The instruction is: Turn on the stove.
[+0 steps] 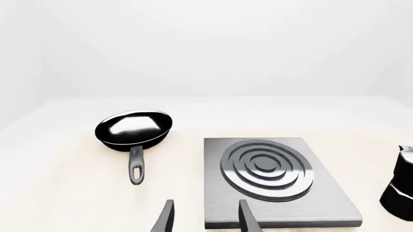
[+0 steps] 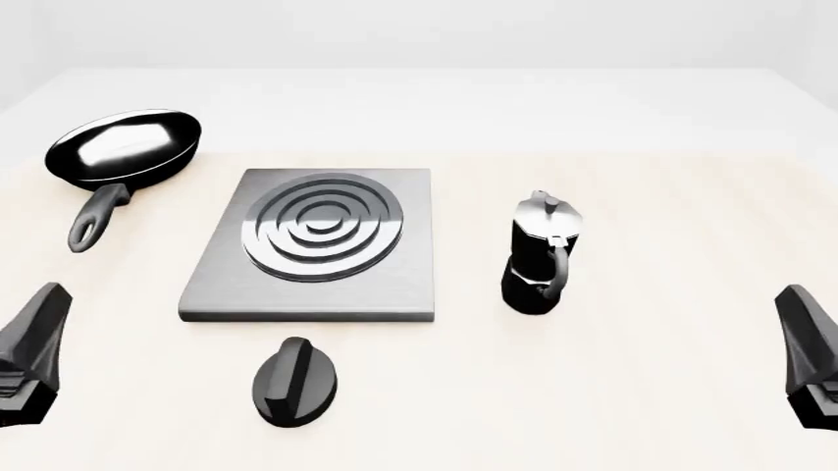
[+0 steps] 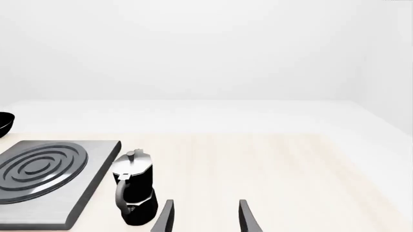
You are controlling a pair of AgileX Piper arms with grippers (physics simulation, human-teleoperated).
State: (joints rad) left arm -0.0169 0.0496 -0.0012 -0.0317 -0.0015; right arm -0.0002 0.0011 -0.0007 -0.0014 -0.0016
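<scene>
Grey steel, the stove [image 2: 314, 270] lies mid-table, its black knob [image 2: 294, 381] apart at its 6 o'clock, seemingly reachable by either arm. Left gripper [image 1: 205, 218] and right gripper [image 3: 205, 217] hang back, jaws spread, empty. Frying pan [image 2: 122, 147] sits at 10 o'clock, moka pot [image 2: 540, 257] at 3; neither blocks the knob.

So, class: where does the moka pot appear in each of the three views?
Left wrist view: moka pot, cut off by the picture's edge, right of the stove.
Front view: centre-right, standing right of the stove.
Right wrist view: beside the stove's corner.
Shared landmark: the stove.
</scene>
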